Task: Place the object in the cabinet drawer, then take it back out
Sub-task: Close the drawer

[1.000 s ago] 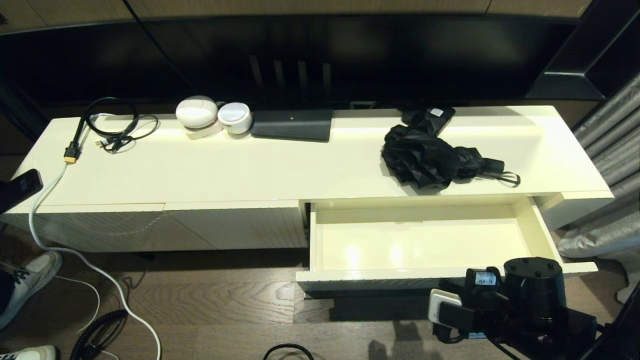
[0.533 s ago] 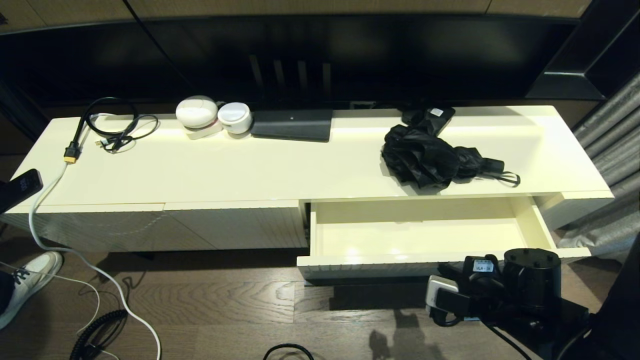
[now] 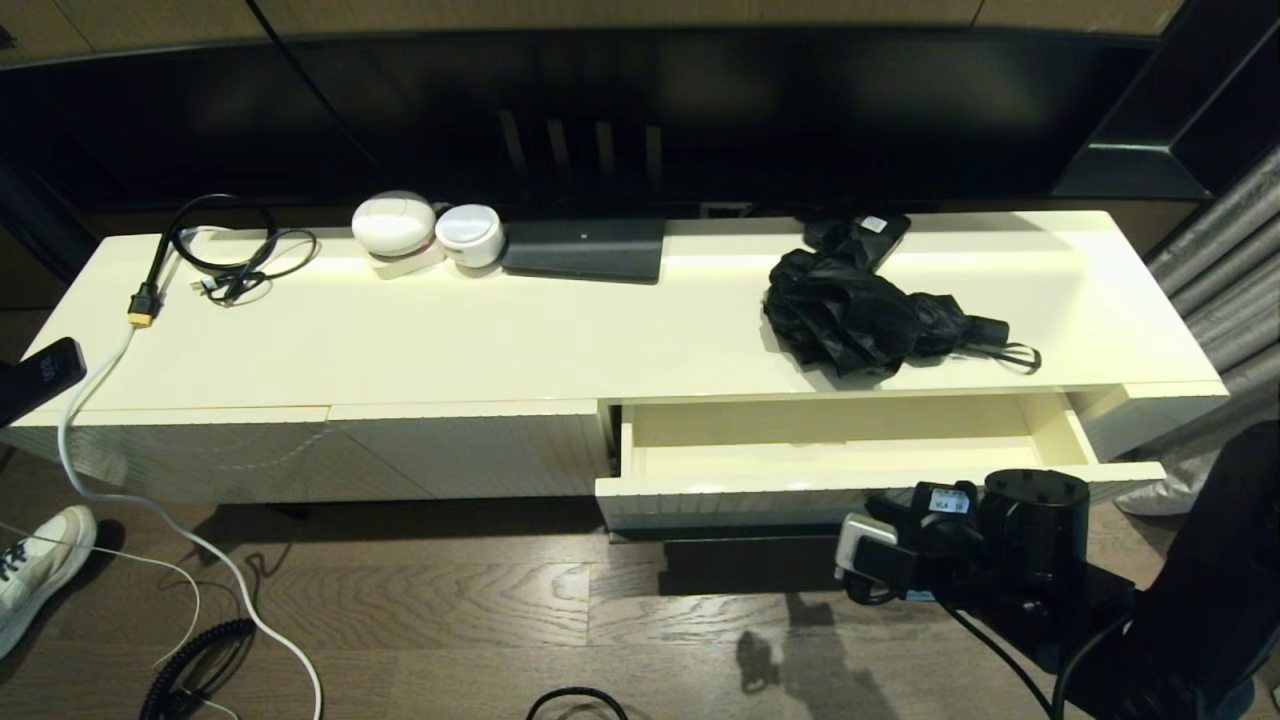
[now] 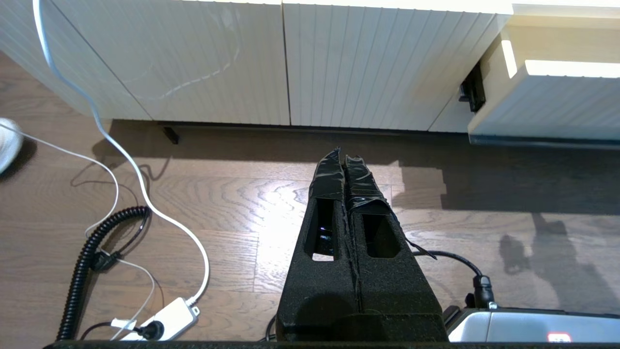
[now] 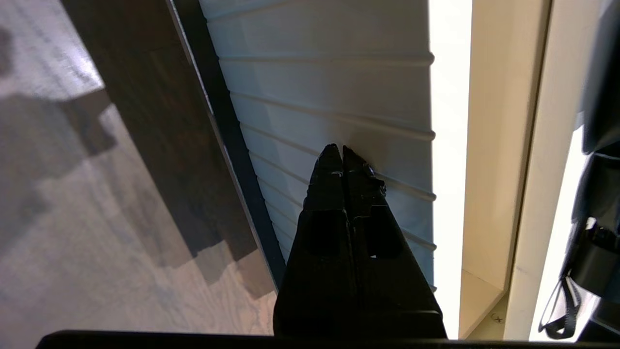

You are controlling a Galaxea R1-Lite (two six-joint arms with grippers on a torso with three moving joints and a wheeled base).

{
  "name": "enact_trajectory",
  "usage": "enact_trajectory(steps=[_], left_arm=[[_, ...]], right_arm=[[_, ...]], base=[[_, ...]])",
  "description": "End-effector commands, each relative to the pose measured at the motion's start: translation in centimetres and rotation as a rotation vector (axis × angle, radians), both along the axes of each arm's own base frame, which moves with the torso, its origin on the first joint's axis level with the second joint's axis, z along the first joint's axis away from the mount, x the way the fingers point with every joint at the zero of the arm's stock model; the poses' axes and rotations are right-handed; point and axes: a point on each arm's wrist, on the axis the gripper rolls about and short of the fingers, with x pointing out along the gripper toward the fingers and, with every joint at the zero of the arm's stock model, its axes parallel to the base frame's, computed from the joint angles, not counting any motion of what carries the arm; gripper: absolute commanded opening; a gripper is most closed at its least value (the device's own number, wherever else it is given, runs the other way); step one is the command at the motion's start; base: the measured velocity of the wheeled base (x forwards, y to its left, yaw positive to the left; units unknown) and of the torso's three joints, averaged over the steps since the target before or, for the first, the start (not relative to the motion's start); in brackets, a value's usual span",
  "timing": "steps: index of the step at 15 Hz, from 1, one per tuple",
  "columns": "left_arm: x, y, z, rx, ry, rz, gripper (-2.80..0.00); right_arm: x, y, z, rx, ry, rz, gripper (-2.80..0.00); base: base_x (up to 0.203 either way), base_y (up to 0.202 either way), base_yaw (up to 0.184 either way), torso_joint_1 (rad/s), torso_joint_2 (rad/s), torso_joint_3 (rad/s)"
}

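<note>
Black folding umbrella (image 3: 868, 322): bunched fabric, lying on its side on the cabinet top, handle and wrist loop toward the right end. Ribbed cream drawer (image 3: 850, 490) directly below it, partly open, interior bare.

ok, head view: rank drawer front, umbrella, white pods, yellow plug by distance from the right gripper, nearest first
1. drawer front: right at the right gripper, low right.
2. umbrella: on the cabinet top, above the drawer.
3. white pods: back of the top, left of centre.
4. yellow plug: far left end.

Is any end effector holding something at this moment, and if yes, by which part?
Nothing is held. The right end effector is shut with its tips against the ribbed front of the drawer. The left end effector is shut over the floor.
</note>
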Motion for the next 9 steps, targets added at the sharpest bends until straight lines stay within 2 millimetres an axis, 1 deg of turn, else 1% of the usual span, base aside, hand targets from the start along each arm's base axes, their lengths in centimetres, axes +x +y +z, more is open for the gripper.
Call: enact_trajectory(steps=[1,4,9], left_arm=[[0.0,0.0,0.0,-0.001,-0.001,0.001,-2.8],[0.0,0.0,0.0,-0.001,-0.001,0.0,-2.8],[0.0,0.0,0.0,-0.001,-0.001,0.0,-2.8]], right_arm=[[0.9,0.0,-0.1,-0.002,-0.018,-0.007,-2.8],[1.9,0.2,-0.2,0.004,-0.033,-0.012,-2.8],[3.5,0.0,-0.7,0.008,-0.048,-0.035,-2.8]], base=[[0.0,0.0,0.0,0.0,0.0,0.0],[0.0,0.0,0.0,0.0,0.0,0.0],[0.0,0.0,0.0,0.0,0.0,0.0]])
